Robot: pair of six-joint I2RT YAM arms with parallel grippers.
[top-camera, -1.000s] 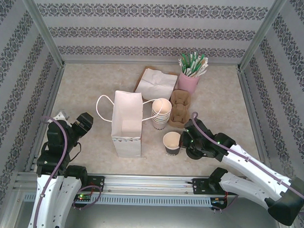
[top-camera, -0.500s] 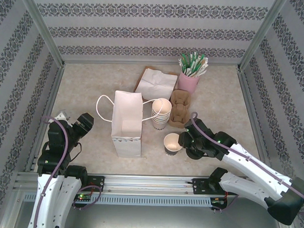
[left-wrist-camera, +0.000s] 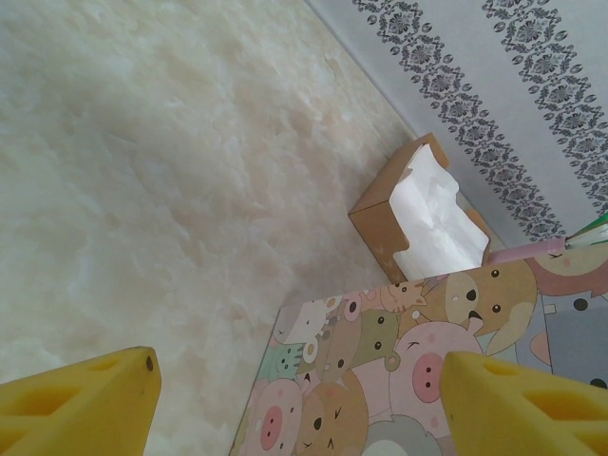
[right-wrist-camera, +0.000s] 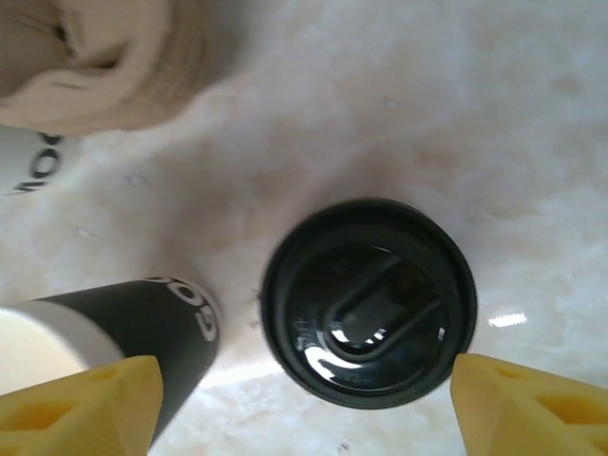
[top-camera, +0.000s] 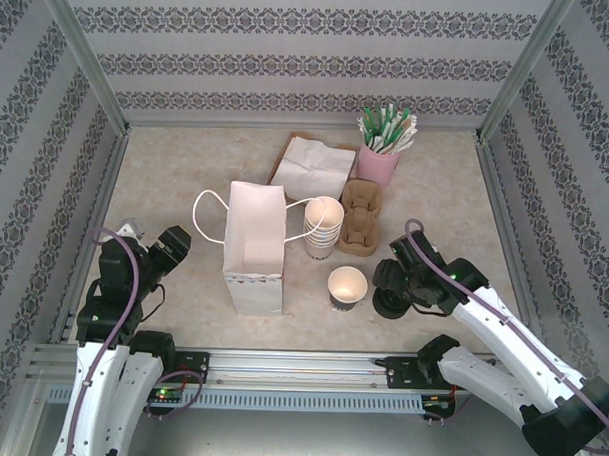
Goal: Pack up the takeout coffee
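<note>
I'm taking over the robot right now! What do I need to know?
The left gripper is open and empty, pointing at the white bag.
The right gripper is open and empty, hanging over the black lid.
The cup stands on the table without a lid, between the white bag and the black lid.
Done: the cup is set out by itself.
Left: probably put the black lid on the cup, then put the cup in the white bag.
</note>
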